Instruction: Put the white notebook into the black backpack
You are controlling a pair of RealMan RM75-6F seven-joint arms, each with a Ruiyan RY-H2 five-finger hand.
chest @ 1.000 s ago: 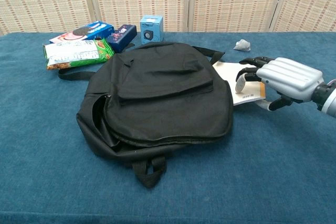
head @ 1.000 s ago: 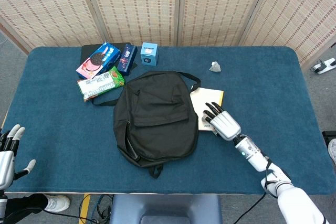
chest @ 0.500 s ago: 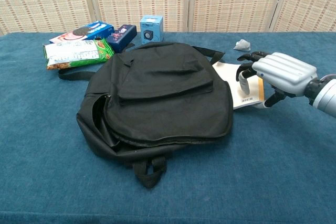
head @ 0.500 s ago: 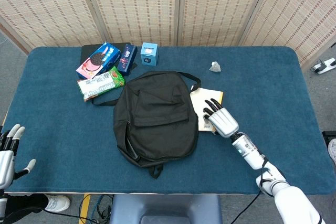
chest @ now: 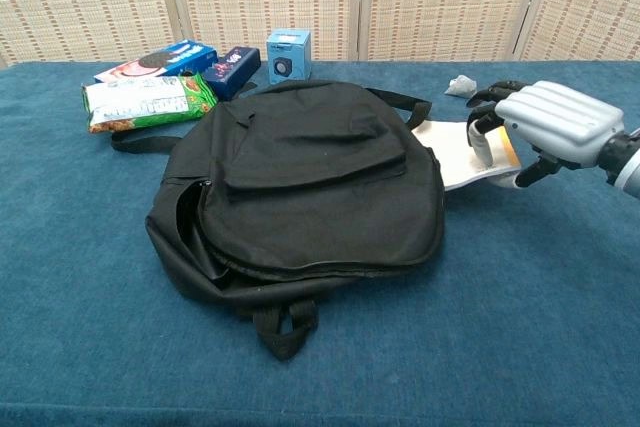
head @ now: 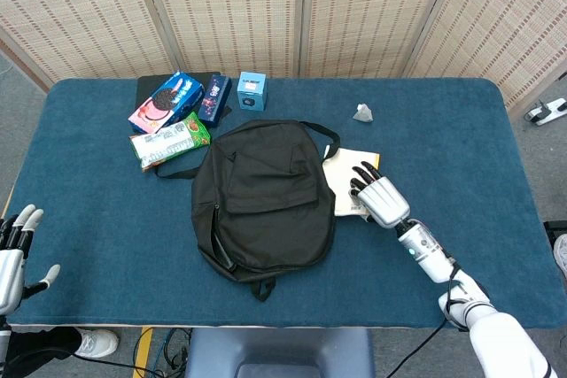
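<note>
The flat white paper notebook (chest: 455, 152), right of centre, lies partly hidden under the soft black fabric backpack (chest: 300, 192) and gripped at its edge by the right hand (chest: 545, 127); the left hand (head: 11, 254), cut off at lower left, is spread, holding nothing.

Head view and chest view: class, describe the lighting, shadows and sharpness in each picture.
Head view: even, soft light, no glare, sharp throughout; only a faint shadow under the right hand. Chest view: equally even, with the black backpack so dark its folds barely show, and the white notebook bright but not blown out.
</note>
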